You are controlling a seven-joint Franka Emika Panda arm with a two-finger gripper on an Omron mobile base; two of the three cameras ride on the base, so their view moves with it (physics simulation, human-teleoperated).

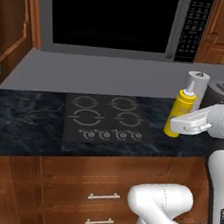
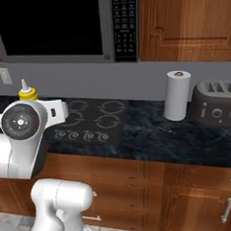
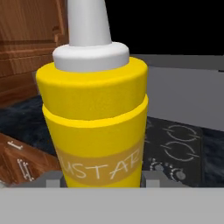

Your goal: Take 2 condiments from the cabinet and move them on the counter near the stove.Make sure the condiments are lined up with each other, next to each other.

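A yellow squeeze bottle (image 1: 181, 109) with a white nozzle, one of the condiments, is held upright in the air in front of the counter (image 1: 22, 121) and stove (image 1: 105, 118). My gripper (image 1: 176, 125) is shut on its lower body from the right. In the hand view the bottle (image 3: 98, 113) is very close, a dark fingertip (image 3: 53, 180) on each side of its label. Its base does not rest on the stone. From the right base view only its cap (image 2: 28, 93) rises above my arm. A cabinet door (image 1: 9, 34) with a grey bar handle stands at far left.
A white paper towel roll (image 2: 177, 95) and a grey toaster (image 2: 217, 102) stand on the counter right of the bottle. A black-fronted microwave (image 1: 112, 13) hangs over the stove. Brown drawers (image 1: 104, 196) run under the worktop.
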